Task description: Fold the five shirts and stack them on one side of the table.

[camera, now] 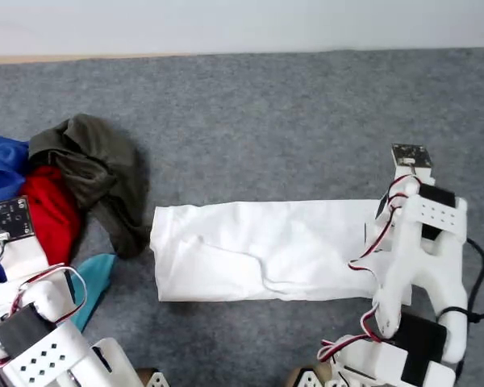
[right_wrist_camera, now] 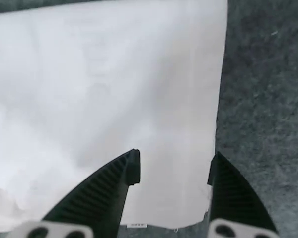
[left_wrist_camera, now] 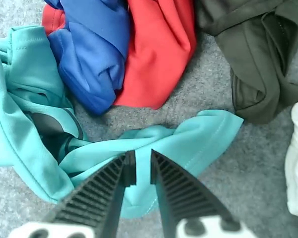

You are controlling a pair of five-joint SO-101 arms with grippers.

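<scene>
Grey tabletop (camera: 306,121) — pale wall (camera: 226,24) behind

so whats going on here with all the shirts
Two robot arms are working through a set of shirts. A white shirt lies flattened into a long band in the middle of the table, and the right claw hangs open over one end. The left claw, barely open, sits over a crumpled teal shirt beside the blue shirt, red shirt and dark olive shirt, all unfolded.
</scene>
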